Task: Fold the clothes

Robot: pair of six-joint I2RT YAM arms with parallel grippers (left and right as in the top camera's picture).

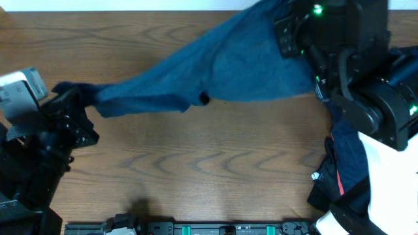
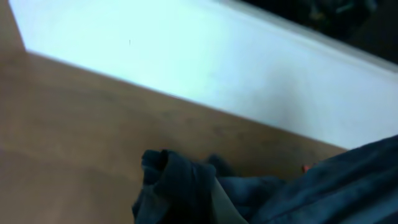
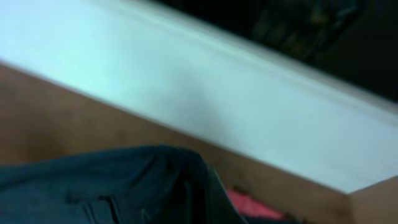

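Note:
A navy blue garment hangs stretched in the air across the back of the wooden table. My left gripper is shut on its left end, which bunches into a dark wad between the jaws in the left wrist view. At the back right, my right gripper is shut on the other end, and the cloth drapes over the jaws in the right wrist view. More clothes, navy with a coral-red strip, lie heaped at the right edge. A coral-red piece shows beyond the right jaws.
A white wall runs along the table's far edge. The black right arm looms over the back right corner. The left arm's gripper and wrist fill the left side. A black rail lines the front edge.

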